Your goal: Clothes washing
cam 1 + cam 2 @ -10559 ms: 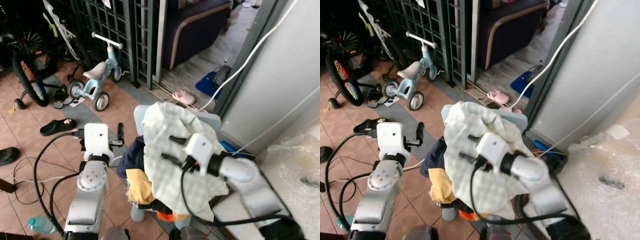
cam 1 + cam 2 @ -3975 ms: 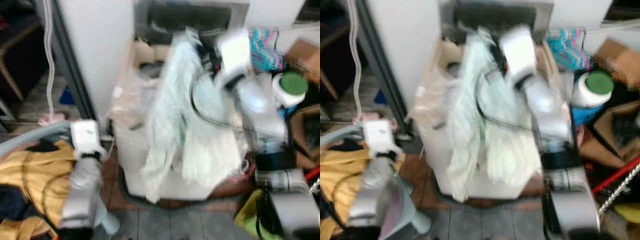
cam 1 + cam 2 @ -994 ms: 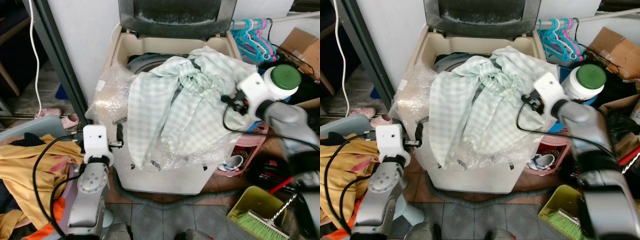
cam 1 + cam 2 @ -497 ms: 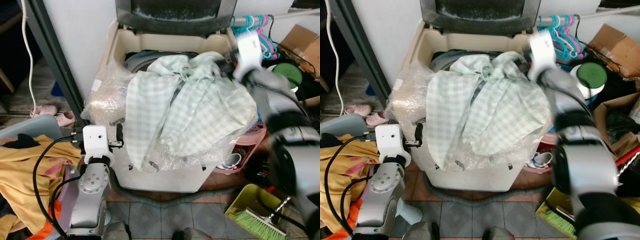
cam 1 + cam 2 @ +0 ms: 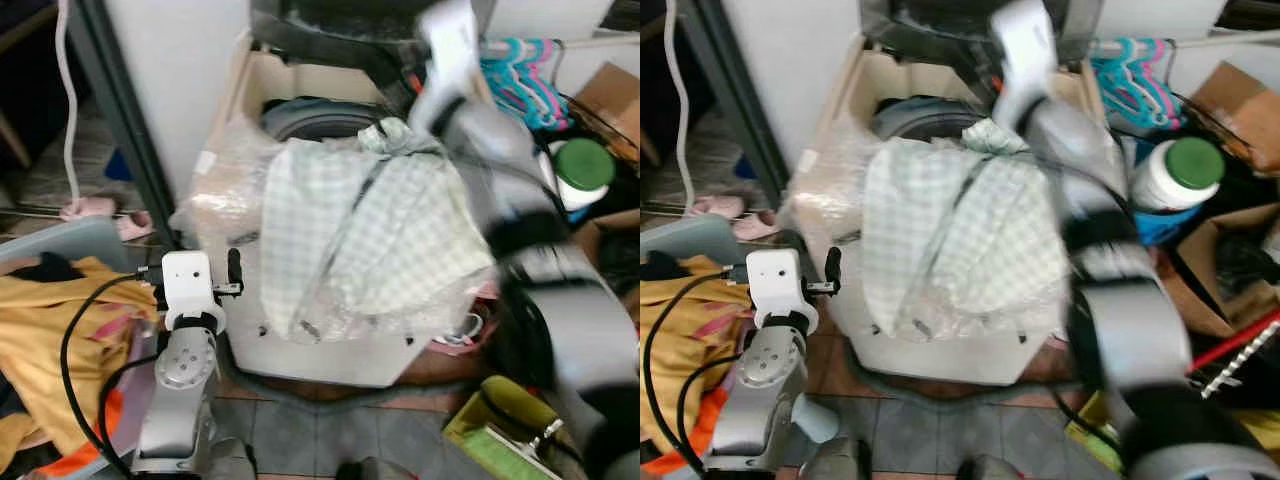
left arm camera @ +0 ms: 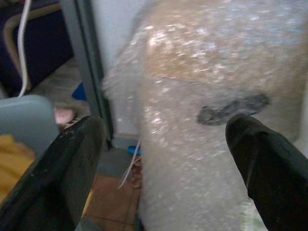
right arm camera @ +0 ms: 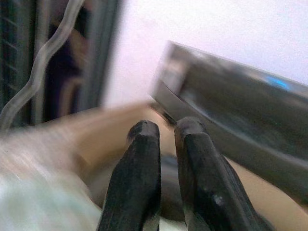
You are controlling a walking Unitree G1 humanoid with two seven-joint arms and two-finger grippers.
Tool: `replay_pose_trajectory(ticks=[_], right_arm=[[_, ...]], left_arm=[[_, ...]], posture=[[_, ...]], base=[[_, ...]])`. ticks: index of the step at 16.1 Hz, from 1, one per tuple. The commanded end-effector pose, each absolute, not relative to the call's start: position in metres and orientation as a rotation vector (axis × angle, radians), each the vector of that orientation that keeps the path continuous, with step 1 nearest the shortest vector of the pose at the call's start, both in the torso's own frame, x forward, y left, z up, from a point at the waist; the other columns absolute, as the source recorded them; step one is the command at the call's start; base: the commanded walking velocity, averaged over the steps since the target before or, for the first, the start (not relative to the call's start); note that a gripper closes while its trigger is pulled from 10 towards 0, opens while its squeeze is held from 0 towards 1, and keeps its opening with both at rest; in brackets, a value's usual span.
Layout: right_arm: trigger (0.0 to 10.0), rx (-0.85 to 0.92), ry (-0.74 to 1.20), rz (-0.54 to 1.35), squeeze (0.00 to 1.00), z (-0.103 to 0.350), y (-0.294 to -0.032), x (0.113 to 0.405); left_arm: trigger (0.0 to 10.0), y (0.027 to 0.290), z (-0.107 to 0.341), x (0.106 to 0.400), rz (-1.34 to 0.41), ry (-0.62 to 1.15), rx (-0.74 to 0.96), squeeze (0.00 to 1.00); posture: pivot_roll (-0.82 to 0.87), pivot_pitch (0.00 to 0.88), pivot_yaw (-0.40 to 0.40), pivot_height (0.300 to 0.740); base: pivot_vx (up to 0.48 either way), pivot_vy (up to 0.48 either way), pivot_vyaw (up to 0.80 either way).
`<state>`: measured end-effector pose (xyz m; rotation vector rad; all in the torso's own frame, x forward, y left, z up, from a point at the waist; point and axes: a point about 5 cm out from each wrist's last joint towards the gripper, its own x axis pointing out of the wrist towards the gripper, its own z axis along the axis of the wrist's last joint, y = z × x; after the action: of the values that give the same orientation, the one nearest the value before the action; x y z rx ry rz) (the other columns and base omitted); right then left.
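A pale green checked cloth [image 5: 365,215] lies draped over the front of the beige top-loading washing machine [image 5: 250,90], whose lid stands open. The dark drum opening [image 5: 320,120] shows behind the cloth. My right arm [image 5: 470,110] is blurred and reaches up over the machine toward the lid. Its gripper [image 7: 166,144] is shut, with nothing seen between the fingers. My left gripper [image 6: 163,144] is open, low at the machine's left front, and faces the bubble wrap [image 5: 225,190] on the machine's side.
A grey-blue basket [image 5: 70,240] with yellow clothes [image 5: 50,320] stands at the left. A dark door post [image 5: 120,120] rises beside the machine. At the right are turquoise hangers [image 5: 520,70], a green-lidded white jar [image 5: 580,165], a cardboard box [image 5: 610,90] and a yellow-green dustpan [image 5: 500,420].
My right arm has let go of the checked cloth, then swung from the machine's right side up and leftward over the drum. The cloth stays draped on the machine. The left arm is still.
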<state>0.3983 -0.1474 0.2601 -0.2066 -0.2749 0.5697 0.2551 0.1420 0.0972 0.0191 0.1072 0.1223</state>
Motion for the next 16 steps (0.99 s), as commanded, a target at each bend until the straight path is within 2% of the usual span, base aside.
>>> replay_pose_trajectory(ticks=[1, 4, 6, 7, 10, 15, 16], right_arm=[[10.0, -0.206, -0.337, 0.512, 1.00, 0.272, -0.161, 0.394], [10.0, -0.160, -0.341, 0.383, 1.00, 0.253, -0.182, 0.378], [10.0, -0.129, -0.339, 0.267, 1.00, 0.237, -0.191, 0.364], [10.0, -0.059, -0.344, 0.176, 1.00, 0.230, -0.194, 0.356], [10.0, -0.026, -0.321, 0.075, 1.00, 0.208, -0.187, 0.333], [10.0, 0.043, -0.214, 0.011, 1.00, 0.184, -0.178, 0.316], [10.0, 0.035, -0.172, 0.008, 0.85, 0.176, -0.177, 0.311]], left_arm=[[10.0, 0.140, 0.098, 0.257, 0.122, 0.113, 0.016, 0.00], [10.0, 0.137, 0.099, 0.260, 0.097, 0.111, 0.026, 0.00], [10.0, 0.138, 0.100, 0.261, 0.082, 0.108, 0.040, 0.00], [10.0, 0.139, 0.101, 0.262, 0.075, 0.100, 0.057, 0.00], [10.0, 0.141, 0.102, 0.263, 0.056, 0.111, 0.105, 0.00], [10.0, 0.152, 0.110, 0.264, 0.034, 0.106, 0.186, 0.00], [10.0, 0.158, 0.109, 0.260, 0.046, 0.117, 0.197, 0.00]], posture=[[-0.03, 0.038, -0.059, 0.740], [-0.04, 0.039, -0.032, 0.740], [-0.04, 0.039, -0.015, 0.740], [-0.04, 0.038, -0.006, 0.740], [-0.02, 0.033, 0.018, 0.740], [0.00, 0.048, 0.039, 0.740], [0.00, 0.059, 0.030, 0.740]], base=[[0.000, 0.368, 0.00], [0.000, 0.476, 0.00], [0.000, 0.000, 0.00], [0.000, 0.000, 0.00], [0.000, 0.000, 0.00], [0.000, 0.000, 0.00], [0.000, 0.000, 0.00]])
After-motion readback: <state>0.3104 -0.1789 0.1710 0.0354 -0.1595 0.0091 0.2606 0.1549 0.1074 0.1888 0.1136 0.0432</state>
